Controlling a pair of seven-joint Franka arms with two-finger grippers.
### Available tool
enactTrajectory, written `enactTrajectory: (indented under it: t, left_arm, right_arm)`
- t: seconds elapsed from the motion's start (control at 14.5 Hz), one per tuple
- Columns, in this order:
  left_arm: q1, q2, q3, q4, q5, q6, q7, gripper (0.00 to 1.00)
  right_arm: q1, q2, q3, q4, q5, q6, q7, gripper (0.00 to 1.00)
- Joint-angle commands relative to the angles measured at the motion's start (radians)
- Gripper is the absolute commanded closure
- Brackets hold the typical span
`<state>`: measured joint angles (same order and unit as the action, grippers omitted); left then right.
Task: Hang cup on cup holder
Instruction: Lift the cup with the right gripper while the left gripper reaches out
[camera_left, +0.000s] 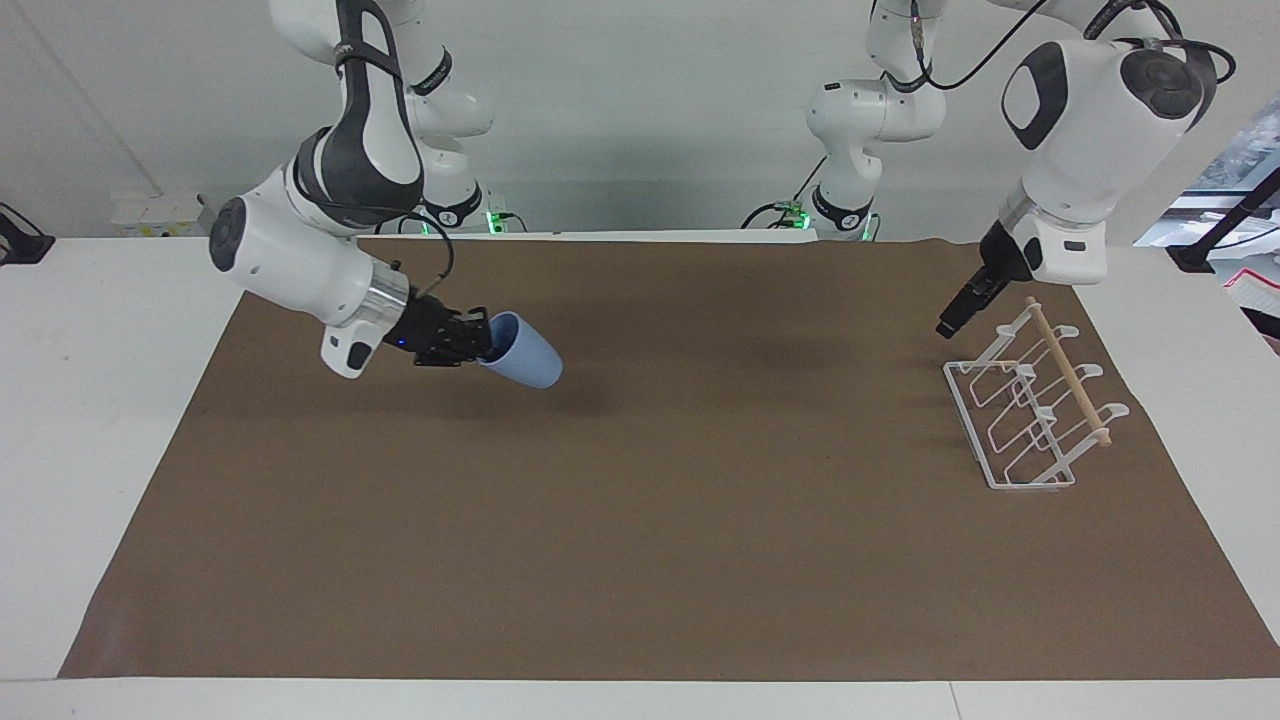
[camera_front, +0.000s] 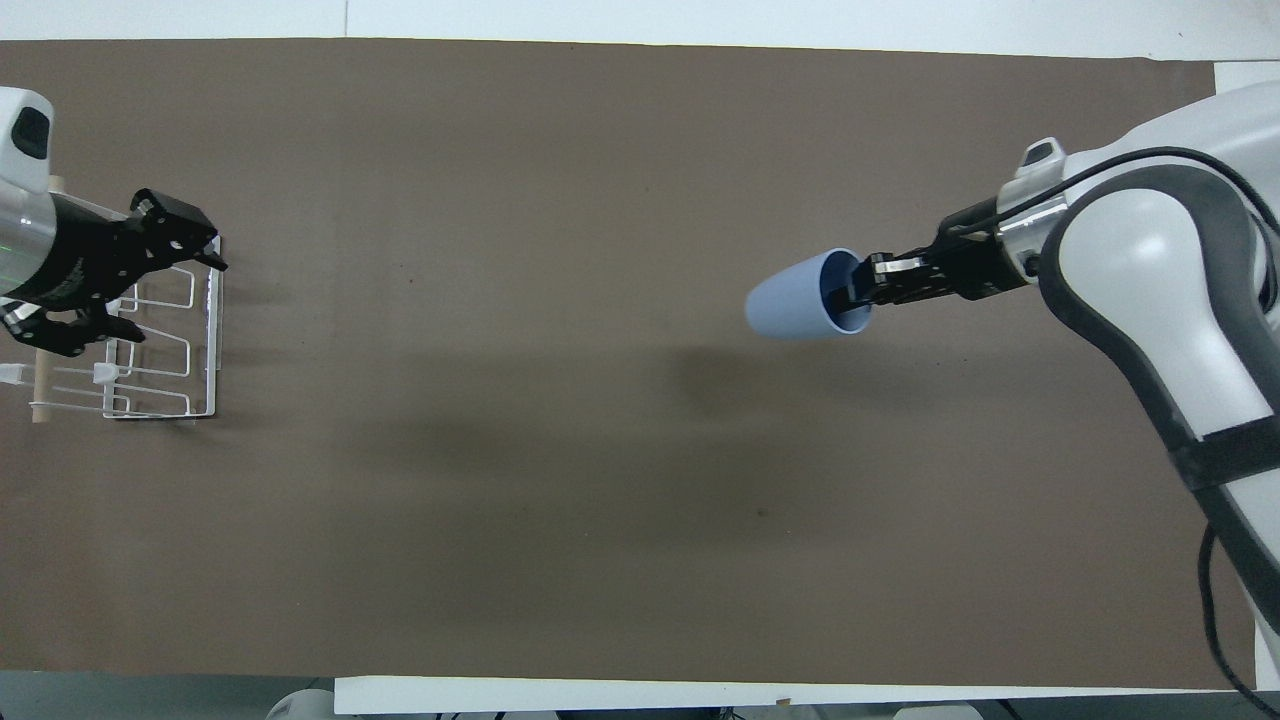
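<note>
Right gripper (camera_left: 478, 343): clamped on the rim of the cup (camera_left: 522, 351), one finger inside the mouth, one outside.
Cup: off the worktop (camera_left: 640, 560), tipped nearly sideways, base pointing away from the gripper toward the left arm's end.
Left gripper (camera_front: 168, 272): fingers spread wide, holding nothing, over the cup holder (camera_left: 1030, 408).
Cup holder: on the brown mat (camera_front: 560, 480) under the left gripper, well apart from the cup; every prong bare.
</note>
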<state>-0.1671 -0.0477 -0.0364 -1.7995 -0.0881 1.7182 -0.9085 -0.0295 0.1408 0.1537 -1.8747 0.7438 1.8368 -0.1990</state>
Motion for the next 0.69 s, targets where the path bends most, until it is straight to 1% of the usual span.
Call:
enactTrajectory:
  t: [0.0,0.14,0.28,0.34,0.48,0.62]
  left_arm:
    - [-0.054,-0.032,0.012,-0.038,-0.121,0.041,-0.267,0.00]
    - [-0.074,-0.031,0.010,-0.040,-0.218,0.078,-0.447,0.00]
    - [-0.075,-0.031,0.012,-0.038,-0.339,0.077,-0.611,0.00]
    - [-0.075,-0.032,0.012,-0.038,-0.375,0.069,-0.698,0.00]
    - [-0.081,-0.026,0.001,-0.050,-0.395,0.064,-0.835,0.00]
    - [-0.086,-0.018,-0.013,-0.073,-0.427,0.080,-0.889,0.00]
  right_arm:
    - [0.087,-0.017,0.001,-0.043,0.208,0.071,0.099,1.00]
    - [0.184,-0.018,0.001,-0.047,0.301,0.145,0.183,1.00]
    - [0.264,-0.018,0.001,-0.049,0.360,0.214,0.268,1.00]
    - [0.299,-0.018,0.001,-0.049,0.380,0.251,0.294,1.00]
    - [0.347,-0.018,0.001,-0.060,0.385,0.301,0.317,1.00]
    - [0.364,-0.018,0.001,-0.060,0.387,0.312,0.345,1.00]
